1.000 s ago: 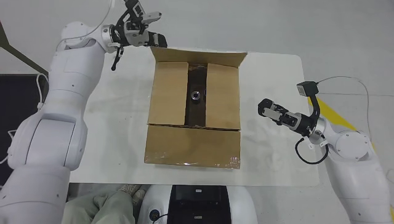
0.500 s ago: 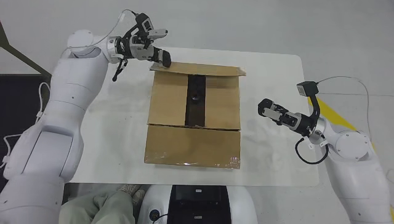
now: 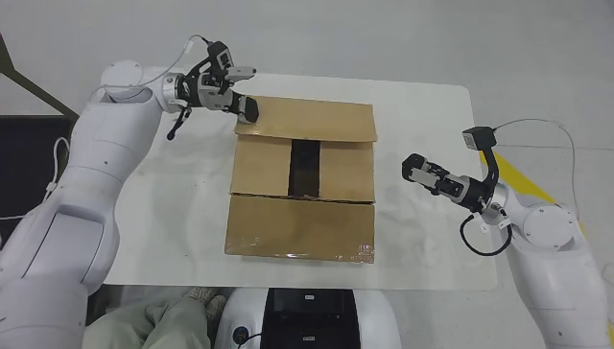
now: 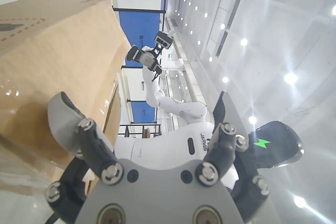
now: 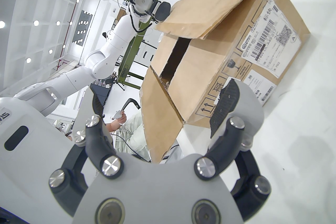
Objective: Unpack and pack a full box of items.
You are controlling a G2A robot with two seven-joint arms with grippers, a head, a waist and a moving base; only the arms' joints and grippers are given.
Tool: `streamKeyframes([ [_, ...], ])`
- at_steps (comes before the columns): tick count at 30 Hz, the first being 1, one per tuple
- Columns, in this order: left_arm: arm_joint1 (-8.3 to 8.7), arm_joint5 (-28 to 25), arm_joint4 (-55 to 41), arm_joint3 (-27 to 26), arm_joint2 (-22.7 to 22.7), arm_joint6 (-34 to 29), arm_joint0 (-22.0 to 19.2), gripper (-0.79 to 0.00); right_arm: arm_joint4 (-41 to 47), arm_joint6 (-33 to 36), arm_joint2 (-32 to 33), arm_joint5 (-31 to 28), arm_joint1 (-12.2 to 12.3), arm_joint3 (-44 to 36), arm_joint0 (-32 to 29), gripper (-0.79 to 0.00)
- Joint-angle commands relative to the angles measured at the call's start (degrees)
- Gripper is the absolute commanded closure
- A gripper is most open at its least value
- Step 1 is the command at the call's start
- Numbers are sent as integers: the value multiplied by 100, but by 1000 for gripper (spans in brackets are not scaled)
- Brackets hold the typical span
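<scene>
Currently the left gripper (image 3: 242, 107) has its jaws spread wide and grasps nothing. 1 finger pad (image 4: 67, 116) lies against the brown cardboard box (image 3: 302, 181) at a corner of the far top flap (image 3: 307, 119); the other finger stands free in the air. That flap lies folded down over the box top. Beyond it from the left jaws, 2 side flaps (image 3: 261, 167) lie closed with a dark narrow gap (image 3: 304, 169) between them; the contents cannot be made out. The near flap (image 3: 299, 229), on the side of the box farthest from the left jaws, stands open and tilted outward.

The right gripper (image 3: 414, 169) has its jaws released to full width and holds nothing. It hovers facing the labelled side wall (image 5: 262, 51) of the box, near but apart.

Bare surface of the white table (image 3: 422, 109) lies between the right jaws and that wall, and also behind the jaws toward the table edge. The left jaws sit close to the far table edge.
</scene>
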Motion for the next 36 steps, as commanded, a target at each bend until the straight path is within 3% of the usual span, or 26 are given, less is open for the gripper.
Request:
streamKeyframes([
  [1,21,-4,39,-7,100,0,-12,-785,0,0,0,0,0,0,0,-785],
  [30,54,-102,63,156,240,0,-105,-785,0,0,0,0,0,0,0,-785],
  [36,54,-102,63,156,240,0,-105,-785,126,44,-49,791,26,-82,-32,-785],
])
